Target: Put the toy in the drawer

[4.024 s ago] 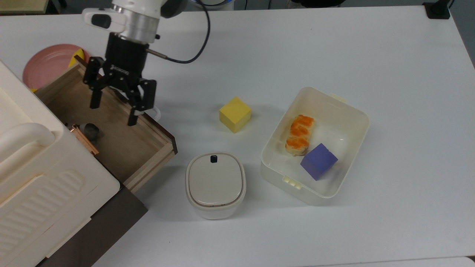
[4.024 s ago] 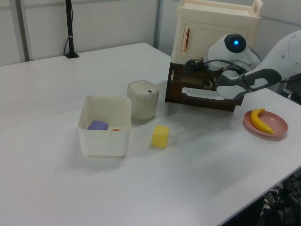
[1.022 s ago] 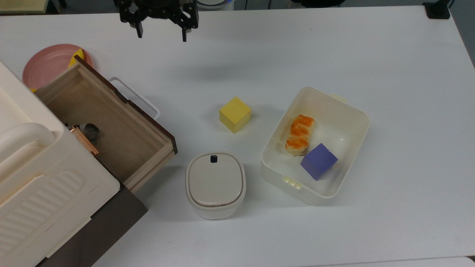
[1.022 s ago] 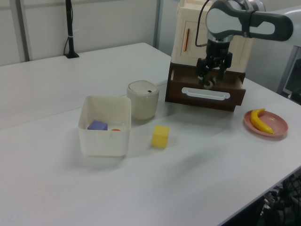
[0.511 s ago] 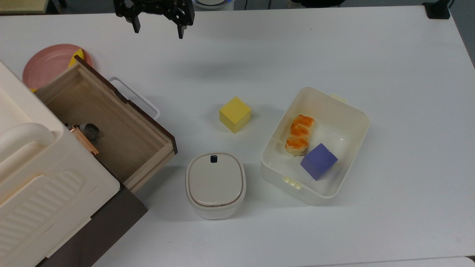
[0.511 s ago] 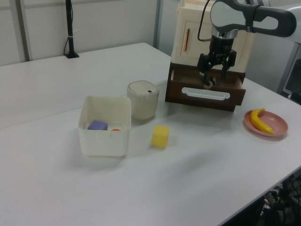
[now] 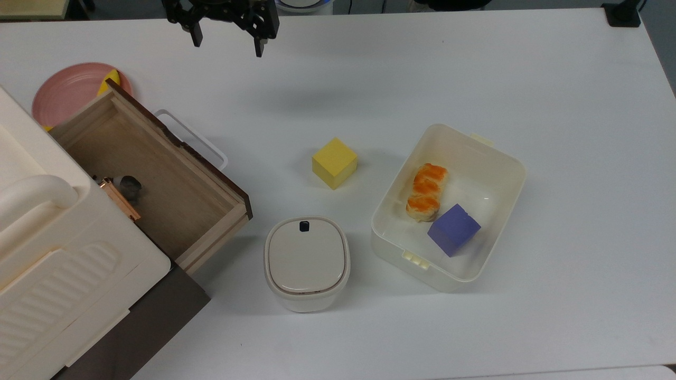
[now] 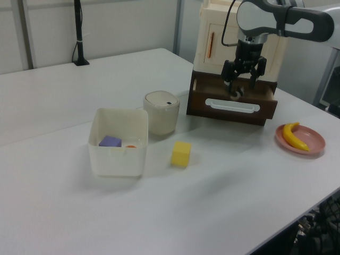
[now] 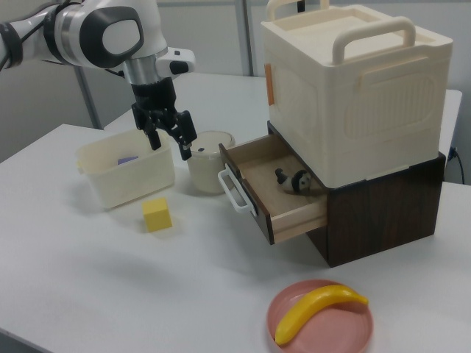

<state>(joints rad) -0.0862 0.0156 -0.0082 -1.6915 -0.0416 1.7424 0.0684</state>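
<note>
The toy (image 7: 130, 186), small, dark grey and roundish, lies on the floor of the open wooden drawer (image 7: 182, 203), close to the cabinet; in the right view the toy (image 9: 294, 180) rests deep in the drawer (image 9: 259, 173). My gripper (image 7: 227, 46) hangs open and empty at the top view's upper edge, well away from the drawer. In the right view the gripper (image 9: 171, 149) hovers high above the table in front of the beige pot. In the left view the gripper (image 8: 241, 87) appears in front of the cabinet, above the drawer's dark front panel (image 8: 231, 109).
A yellow cube (image 7: 334, 162) sits mid-table. A white tub (image 7: 507, 158) holds a purple cube (image 7: 453, 229) and an orange pastry (image 7: 426, 191). A lidded beige pot (image 7: 307, 262) stands near the drawer's corner. A pink plate (image 9: 294, 323) carries a banana (image 9: 320, 310).
Four seconds ago the open gripper hung over the drawer; it has since risen and moved off toward the top view's upper edge. The toy has stayed in the drawer.
</note>
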